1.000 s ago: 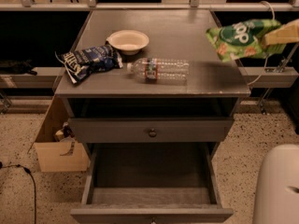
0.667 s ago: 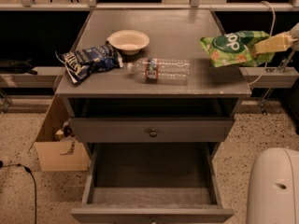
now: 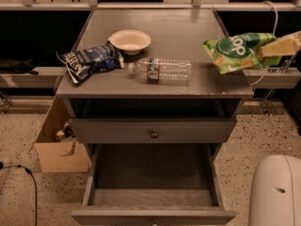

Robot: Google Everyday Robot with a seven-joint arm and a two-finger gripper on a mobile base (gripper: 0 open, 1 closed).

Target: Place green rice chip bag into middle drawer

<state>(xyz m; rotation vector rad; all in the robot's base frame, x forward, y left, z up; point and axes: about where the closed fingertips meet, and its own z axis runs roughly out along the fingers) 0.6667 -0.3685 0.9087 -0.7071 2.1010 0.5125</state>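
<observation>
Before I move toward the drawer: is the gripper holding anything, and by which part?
Yes: the gripper, at the cabinet top's right edge, pinches the green rice chip bag by its right end.

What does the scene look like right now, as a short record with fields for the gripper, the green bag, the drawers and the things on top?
gripper: at the cabinet's right edge, shut on the bag
green rice chip bag: held above the right front corner of the cabinet top, not in a drawer
middle drawer: pulled out, inner floor visible
knob drawer: partly pulled out, above the middle one
on top: white bowl, blue chip bag, water bottle lying on its side
</observation>
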